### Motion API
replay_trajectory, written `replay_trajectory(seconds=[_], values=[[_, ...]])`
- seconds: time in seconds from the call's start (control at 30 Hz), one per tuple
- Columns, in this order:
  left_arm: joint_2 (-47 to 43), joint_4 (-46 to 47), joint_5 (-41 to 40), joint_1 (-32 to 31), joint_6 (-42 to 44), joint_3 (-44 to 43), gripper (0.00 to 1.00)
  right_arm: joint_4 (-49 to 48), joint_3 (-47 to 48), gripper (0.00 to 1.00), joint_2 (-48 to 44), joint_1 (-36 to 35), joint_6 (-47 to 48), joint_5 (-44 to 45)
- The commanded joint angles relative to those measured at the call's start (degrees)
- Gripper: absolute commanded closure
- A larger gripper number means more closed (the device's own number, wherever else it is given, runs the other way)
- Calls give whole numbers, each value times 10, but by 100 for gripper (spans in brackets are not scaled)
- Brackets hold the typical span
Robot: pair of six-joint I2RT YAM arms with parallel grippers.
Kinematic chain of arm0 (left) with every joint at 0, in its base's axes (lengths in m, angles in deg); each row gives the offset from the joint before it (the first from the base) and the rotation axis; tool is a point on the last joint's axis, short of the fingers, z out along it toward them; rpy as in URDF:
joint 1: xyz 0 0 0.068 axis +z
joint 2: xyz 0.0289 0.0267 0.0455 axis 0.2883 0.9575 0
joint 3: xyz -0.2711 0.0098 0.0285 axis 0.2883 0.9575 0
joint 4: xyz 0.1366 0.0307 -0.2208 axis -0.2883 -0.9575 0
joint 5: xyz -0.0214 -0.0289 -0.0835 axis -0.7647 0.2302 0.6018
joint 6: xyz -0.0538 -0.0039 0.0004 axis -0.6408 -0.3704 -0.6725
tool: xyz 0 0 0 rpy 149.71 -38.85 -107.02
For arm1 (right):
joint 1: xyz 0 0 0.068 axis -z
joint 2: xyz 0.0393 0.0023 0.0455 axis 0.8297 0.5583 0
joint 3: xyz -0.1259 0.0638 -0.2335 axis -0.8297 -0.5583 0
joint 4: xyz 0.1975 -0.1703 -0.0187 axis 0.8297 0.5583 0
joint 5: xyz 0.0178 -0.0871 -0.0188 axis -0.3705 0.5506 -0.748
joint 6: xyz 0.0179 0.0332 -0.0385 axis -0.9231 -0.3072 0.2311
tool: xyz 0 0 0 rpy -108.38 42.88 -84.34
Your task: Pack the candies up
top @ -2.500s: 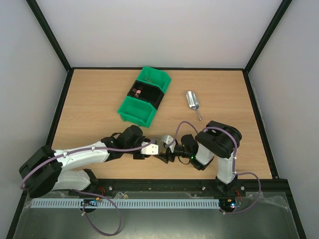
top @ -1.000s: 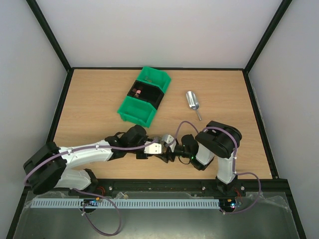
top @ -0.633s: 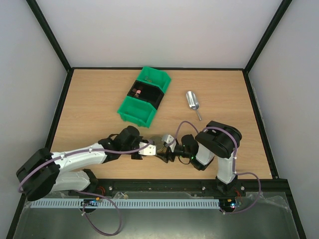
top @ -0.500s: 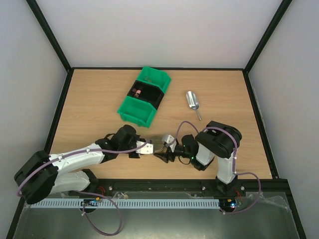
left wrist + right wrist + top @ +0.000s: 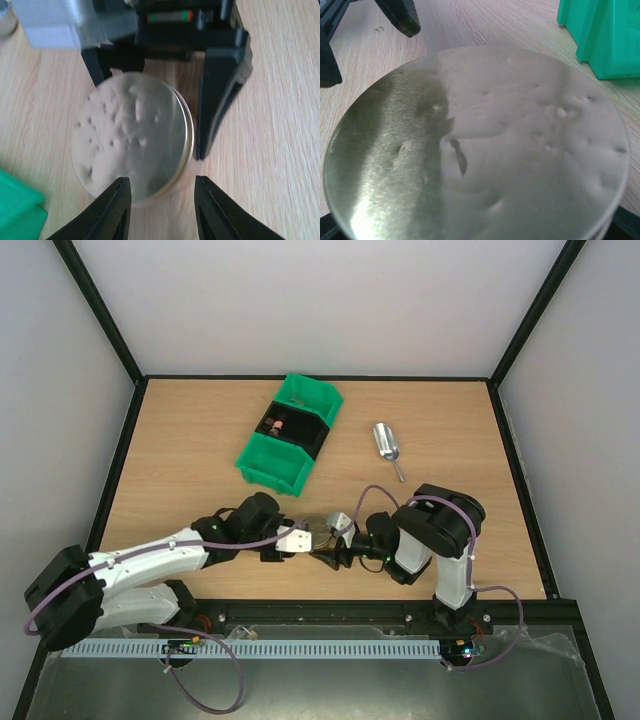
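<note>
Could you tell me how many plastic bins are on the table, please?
3, in a row: the far green bin, the black bin in the middle, and the near green bin.

Light wood-grain table (image 5: pixel 190 440), black-framed. Far centre-left: green bins (image 5: pixel 270 462) end to end with a black bin (image 5: pixel 296 426) between. Right of them, apart: metal scoop (image 5: pixel 386 444), handle nearward. Near centre: round metal-lidded jar (image 5: pixel 317 530); contact with wood unclear.
</note>
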Motion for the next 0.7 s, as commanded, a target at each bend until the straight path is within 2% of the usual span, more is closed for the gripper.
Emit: replay_trajectory(seconds=[0.0,0.27,0.47,0.67], values=[[35,35,17,-20,-38,-27,63,-7,0,67,9,-5,-9,-8],[101,65,17,-26,-14,-45,64,-7,1,67,10,-5,-6,-9],[90,49,-1,-15,-6,-35,75,-10,-7,68,9,-5,9,-19],[78,39,-35,21,33,1,77,-19,-17,70,11,-5,8,-30]])
